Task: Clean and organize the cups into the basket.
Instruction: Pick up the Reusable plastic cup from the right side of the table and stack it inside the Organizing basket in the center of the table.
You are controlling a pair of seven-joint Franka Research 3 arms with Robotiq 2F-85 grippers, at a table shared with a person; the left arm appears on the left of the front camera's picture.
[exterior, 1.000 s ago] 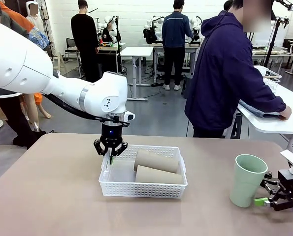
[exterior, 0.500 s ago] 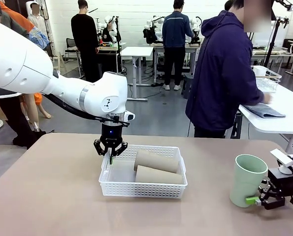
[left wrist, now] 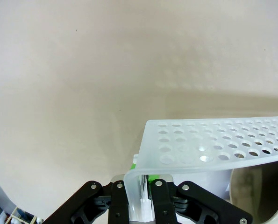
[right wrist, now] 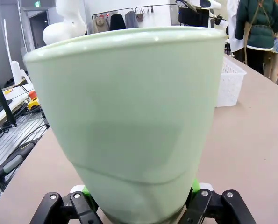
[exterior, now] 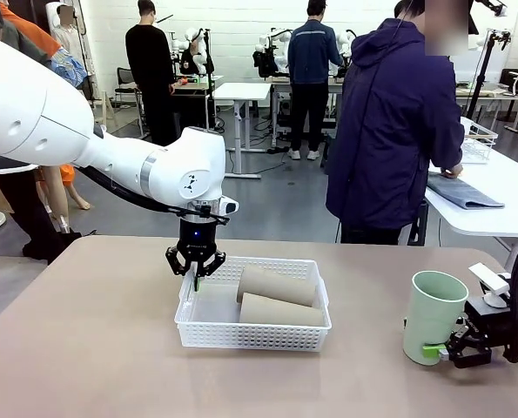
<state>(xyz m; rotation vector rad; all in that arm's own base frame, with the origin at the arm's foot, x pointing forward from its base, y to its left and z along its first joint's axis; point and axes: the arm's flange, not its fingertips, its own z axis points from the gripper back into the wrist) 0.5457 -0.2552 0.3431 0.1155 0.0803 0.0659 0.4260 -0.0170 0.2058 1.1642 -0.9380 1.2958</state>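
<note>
The white basket sits mid-table with two tan cups lying on their sides in it. My left gripper hangs over the basket's far left corner, shut on its rim. In the left wrist view the lattice rim runs between the closed fingers, and a cup mouth shows at lower right. The mint green cup stands upright at the table's right. My right gripper is shut on its base. In the right wrist view the cup stands between green pads.
A person in a dark blue hoodie stands beyond the table's far edge, hands on a white side table holding a folded cloth and a wire basket. Bare tan tabletop lies between basket and green cup.
My right gripper has slid left to the green cup and closed around its base, nudging the cup slightly left. The left arm has not moved. The person has shifted at the side table.
</note>
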